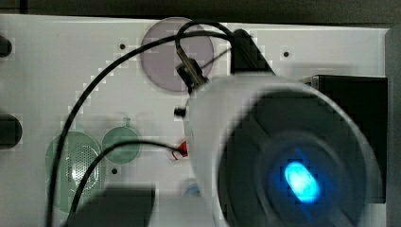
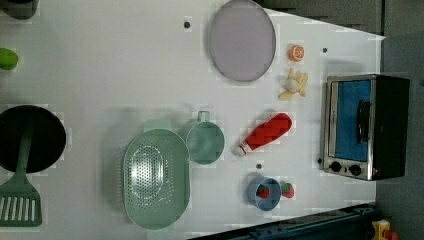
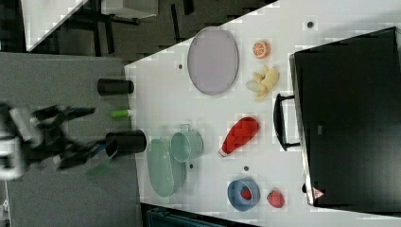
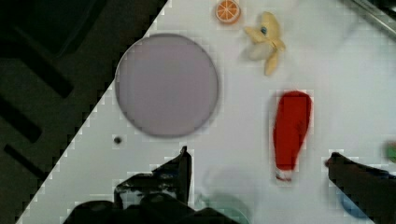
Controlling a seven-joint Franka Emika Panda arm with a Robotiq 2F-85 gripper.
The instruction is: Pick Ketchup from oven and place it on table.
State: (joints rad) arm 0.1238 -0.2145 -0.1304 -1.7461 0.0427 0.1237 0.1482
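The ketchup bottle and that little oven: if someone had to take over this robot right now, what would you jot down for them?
Gripper: open, holding nothing, above the table.
Ketchup: lying on its side on the table, between the green cup and the oven, touching neither.
Oven: door closed, seen in the left view.
Done: the bottle is out of the oven, set down and released.
Left: apparently nothing for the bottle; the arm could probably just pull clear.
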